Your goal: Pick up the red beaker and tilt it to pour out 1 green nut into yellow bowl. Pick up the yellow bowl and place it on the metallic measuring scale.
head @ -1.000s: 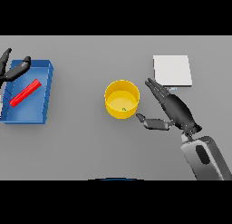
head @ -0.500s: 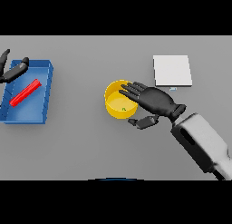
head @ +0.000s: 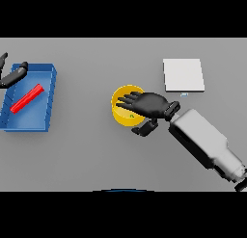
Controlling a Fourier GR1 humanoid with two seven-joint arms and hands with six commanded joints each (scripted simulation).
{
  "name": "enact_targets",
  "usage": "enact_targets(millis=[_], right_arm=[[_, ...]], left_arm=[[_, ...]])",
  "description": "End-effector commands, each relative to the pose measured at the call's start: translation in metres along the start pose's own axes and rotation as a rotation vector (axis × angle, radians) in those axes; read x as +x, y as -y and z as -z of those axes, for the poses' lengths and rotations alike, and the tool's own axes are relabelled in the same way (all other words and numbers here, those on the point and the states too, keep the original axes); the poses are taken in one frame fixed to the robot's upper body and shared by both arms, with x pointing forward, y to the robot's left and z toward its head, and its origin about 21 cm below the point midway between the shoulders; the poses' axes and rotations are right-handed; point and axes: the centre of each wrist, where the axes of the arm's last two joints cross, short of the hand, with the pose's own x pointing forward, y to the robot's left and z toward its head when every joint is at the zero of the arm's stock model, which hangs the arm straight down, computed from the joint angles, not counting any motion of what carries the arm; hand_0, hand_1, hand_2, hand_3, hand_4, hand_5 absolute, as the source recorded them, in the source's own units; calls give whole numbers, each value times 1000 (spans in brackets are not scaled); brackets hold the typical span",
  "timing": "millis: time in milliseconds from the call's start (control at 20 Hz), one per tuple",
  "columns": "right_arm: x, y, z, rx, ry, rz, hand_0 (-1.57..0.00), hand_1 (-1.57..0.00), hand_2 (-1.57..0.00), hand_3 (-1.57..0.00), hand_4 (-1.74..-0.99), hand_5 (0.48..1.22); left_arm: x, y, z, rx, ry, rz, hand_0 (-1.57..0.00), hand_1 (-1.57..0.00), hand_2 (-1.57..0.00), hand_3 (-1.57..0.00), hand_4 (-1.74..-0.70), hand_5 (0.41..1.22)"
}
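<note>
Reaching across the round yellow bowl (head: 126,107), the right hand (head: 147,104) is now lying palm-down over the bowl's near-side rim, with its fingers spread and almost straight above the bowl's opening and its thumb hanging below, just outside the bowl wall. Nothing is being gripped yet. A second ago this hand was standing beside the bowl, at its far edge from the tray; since then it has been swinging in over the bowl, so the bowl pick-up is judged to be starting.

Directly beneath the fingers, a small green nut (head: 131,116) is sitting inside the bowl, which suggests that the pouring step is already done. Beyond the wrist, up and away from the bowl, the flat square metallic measuring scale (head: 183,75) is waiting well apart from the hand. Far on the opposite side of the bowl, the red beaker (head: 27,99) is lying on its side in the blue rectangular tray (head: 48,99). The left hand (head: 13,76) is showing at that tray's far corner, fingers relaxed and holding nothing.
</note>
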Motion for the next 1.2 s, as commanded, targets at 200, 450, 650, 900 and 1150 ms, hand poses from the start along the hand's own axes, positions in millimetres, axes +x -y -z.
enact_targets(millis=[200,450,650,900,1150], right_arm=[[-5,0,12,77,-25,-29,1,1,1,-4,-1184,676],[-5,-6,22,112,-40,-14,1,-15,-37,-77,-1234,770],[-4,-8,24,97,-6,-18,-678,-640,-594,-572,-1435,1010],[-7,-5,18,113,22,-6,-1278,-1266,-1187,-1027,-1637,1152],[-5,1,14,126,6,6,-1475,-1471,-1353,-1185,-1707,1198]], left_arm=[[-1,1,3,-16,3,1,1,1,1,1,-802,703],[0,0,1,-8,1,19,1,1,1,1,-789,714],[2,3,5,-15,10,9,1,1,1,1,-788,710],[-1,-3,4,-10,0,24,1,1,1,1,-784,712],[2,0,3,-24,19,15,1,1,1,1,-786,707]])
